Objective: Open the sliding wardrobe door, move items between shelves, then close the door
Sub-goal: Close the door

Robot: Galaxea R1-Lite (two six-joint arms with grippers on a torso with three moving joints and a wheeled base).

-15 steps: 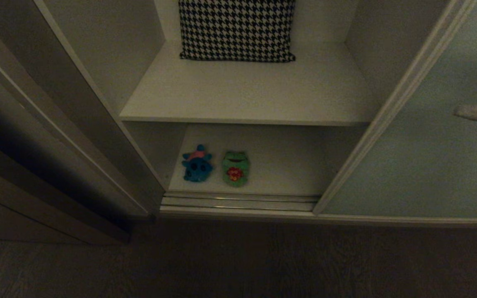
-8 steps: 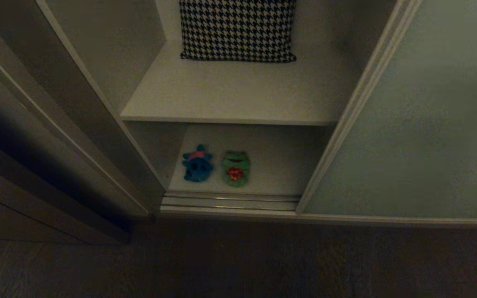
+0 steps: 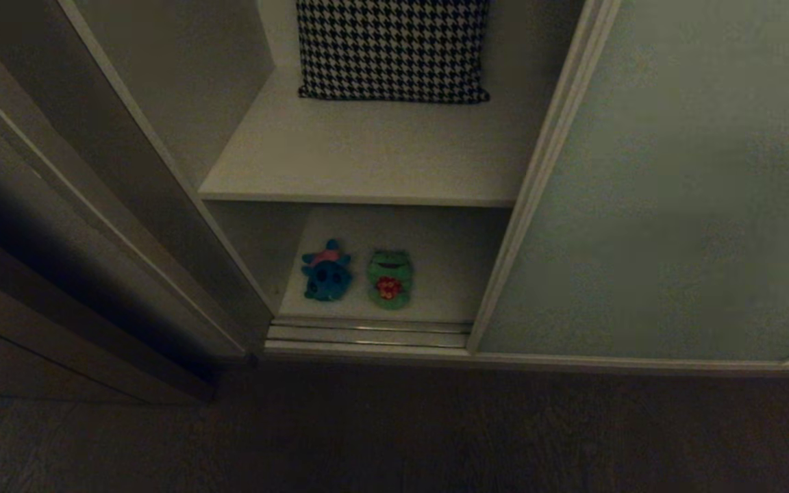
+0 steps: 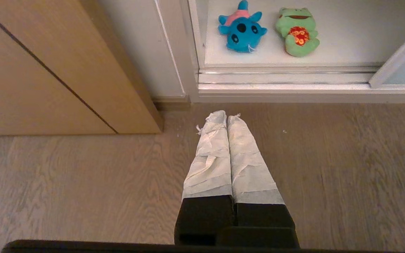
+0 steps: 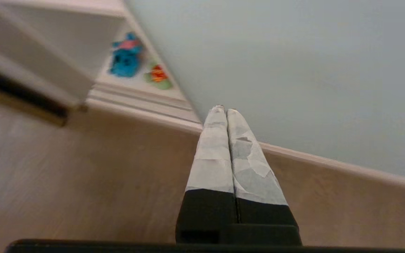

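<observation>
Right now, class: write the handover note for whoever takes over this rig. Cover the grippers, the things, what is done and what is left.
Left gripper: shut, empty, over the floor before the wardrobe.
Right gripper: shut, empty, tips near the foot of the door.
Door: has slid left over the last second and now covers the right part of the opening; a gap is still open.
Frog and blue toy: side by side on the bottom shelf.
Cushion: on the upper shelf.
Done: toys lie low, door partly shut.
Left: close the gap.
</observation>
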